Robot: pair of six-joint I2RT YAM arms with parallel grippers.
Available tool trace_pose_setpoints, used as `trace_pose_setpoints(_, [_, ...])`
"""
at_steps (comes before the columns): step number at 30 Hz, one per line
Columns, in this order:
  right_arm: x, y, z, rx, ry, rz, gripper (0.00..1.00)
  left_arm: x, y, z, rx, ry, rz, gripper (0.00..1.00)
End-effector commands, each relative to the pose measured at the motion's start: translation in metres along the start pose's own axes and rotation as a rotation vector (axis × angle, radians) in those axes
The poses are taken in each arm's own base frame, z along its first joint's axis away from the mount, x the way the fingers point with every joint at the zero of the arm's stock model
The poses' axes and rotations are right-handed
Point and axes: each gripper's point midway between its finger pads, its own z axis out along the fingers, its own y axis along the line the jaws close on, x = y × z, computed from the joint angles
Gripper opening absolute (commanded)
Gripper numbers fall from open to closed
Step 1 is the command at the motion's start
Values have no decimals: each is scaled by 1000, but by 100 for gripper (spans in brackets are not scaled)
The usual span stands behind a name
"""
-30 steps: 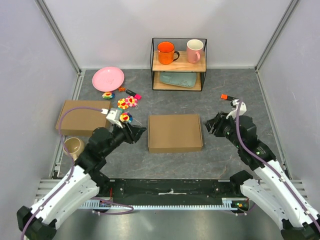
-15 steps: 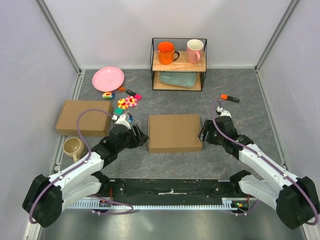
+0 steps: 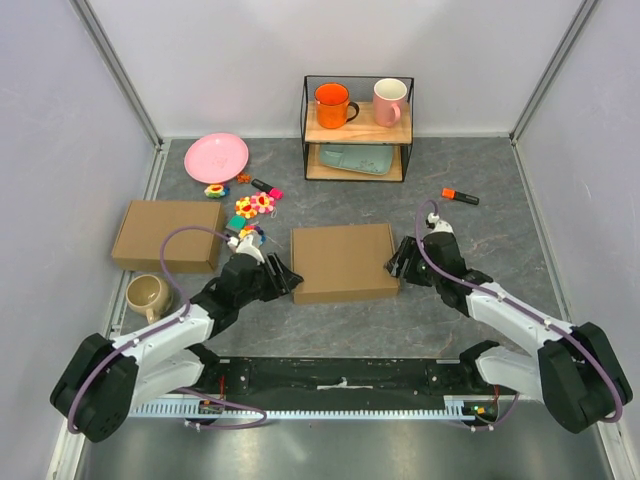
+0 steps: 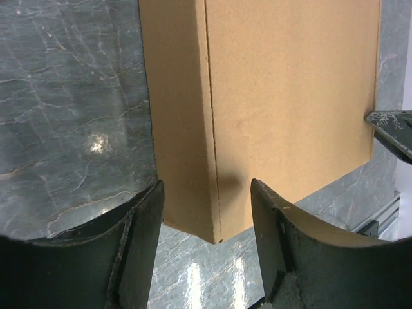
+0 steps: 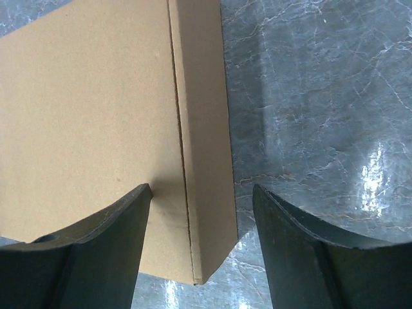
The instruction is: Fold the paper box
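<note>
The paper box [image 3: 345, 262] is a closed, shallow brown cardboard box lying flat at the table's middle. My left gripper [image 3: 288, 278] is open at its near-left corner. In the left wrist view the fingers [image 4: 145, 212] straddle that corner of the box [image 4: 290, 96], with the gripper [image 4: 206, 193] not closed on it. My right gripper [image 3: 397, 262] is open at the near-right corner. In the right wrist view the box [image 5: 84, 116] has its side wall between the spread fingers [image 5: 277, 219] of the gripper [image 5: 202, 193]. The right gripper's tip also shows in the left wrist view [image 4: 393, 125].
A second brown box [image 3: 165, 235] lies at the left, with a beige mug [image 3: 147, 293] in front of it. A pink plate [image 3: 216, 157], small coloured toys [image 3: 253, 205] and an orange marker [image 3: 461, 196] lie behind. A wire shelf [image 3: 358, 128] with mugs stands at the back.
Both arms lowered and reached inward until their open grippers straddle the box's near corners. The box has shifted slightly to the left.
</note>
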Motion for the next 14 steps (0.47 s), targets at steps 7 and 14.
trace_pose_setpoints(7, [-62, -10, -55, 162, -202, -60, 79, -73, 0, -46, -247, -201, 49, 76])
trace_pose_setpoints(14, [-86, -1, -92, 146, -291, -89, 86, -87, -15, -59, -195, -263, 24, 77])
